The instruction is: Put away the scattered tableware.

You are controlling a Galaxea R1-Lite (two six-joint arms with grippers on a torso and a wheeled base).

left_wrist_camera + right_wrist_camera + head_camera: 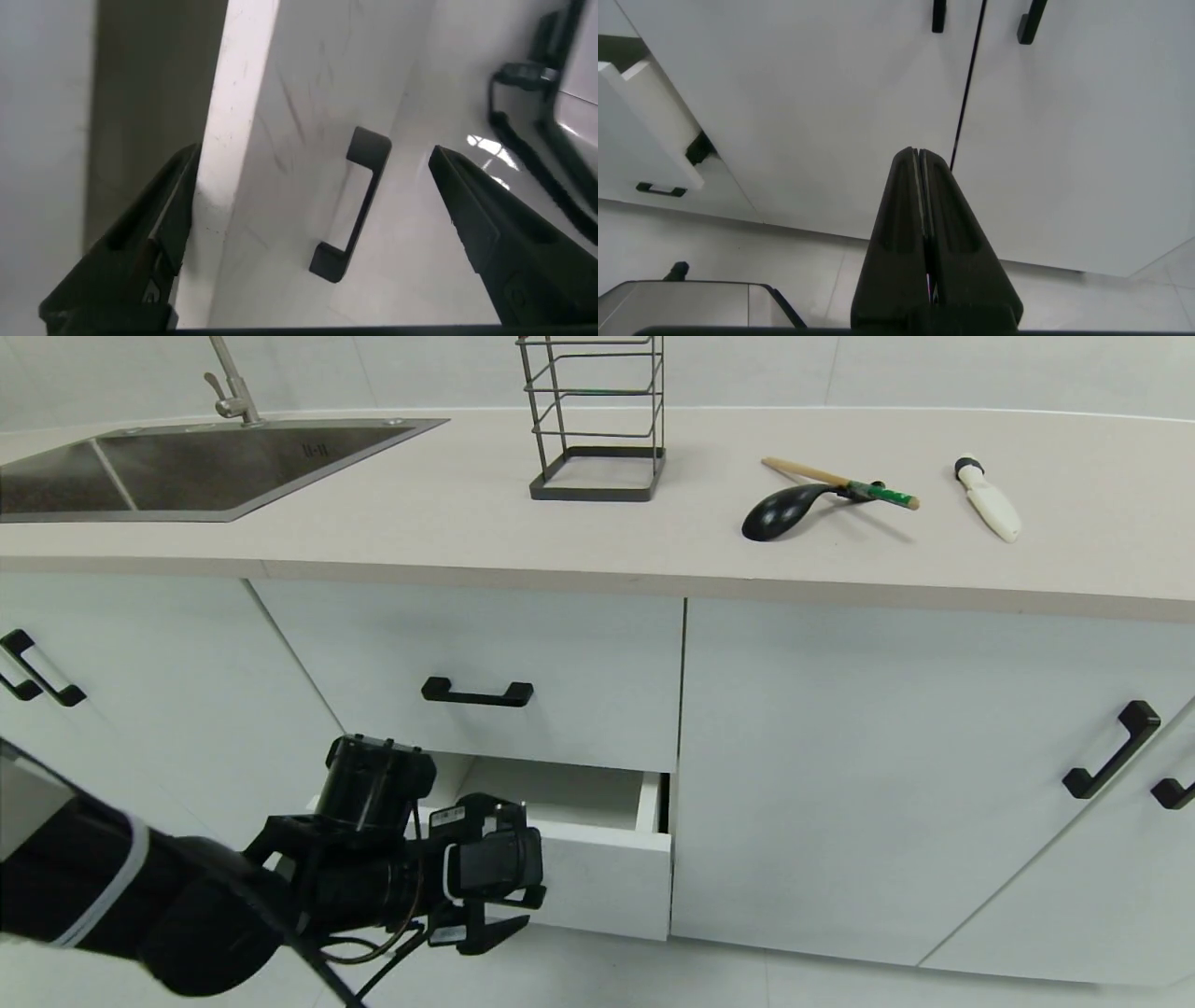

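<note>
Nearest of all, the left pincer (485, 896) hangs low in front of the cabinets, just before the white front of the bottom drawer (597, 859). Its jaws are spread wide and grip nothing. In the left wrist view the left pincer (313, 159) has one dark finger on each side, and the drawer's black handle (350, 210) lies between them, a little farther off; whether anything touches it cannot be told. The drawer stands partly open, with its pale inside showing above the front panel.

The right pincer (918, 159) is closed, its two fingers pressed flat together with nothing between them. It points toward white cabinet doors (831, 93) above the floor, with the open drawer off to one side.

Above the open drawer sits a shut upper drawer (477, 692) with a black bar handle.

Farther back, on the pale surface (420, 532), the tableware lies toward the robot's right. A black spoon (780, 511) rests bowl-down, and a pair of wooden chopsticks (840, 482) with a green band lies across its handle end, touching it. A white utensil (988, 500) with a dark cap lies apart from them, farther right. Near the middle of the surface stands a dark wire rack (597, 420), and at the far left are a steel sink (187, 462) and its tap (229, 383)
</note>
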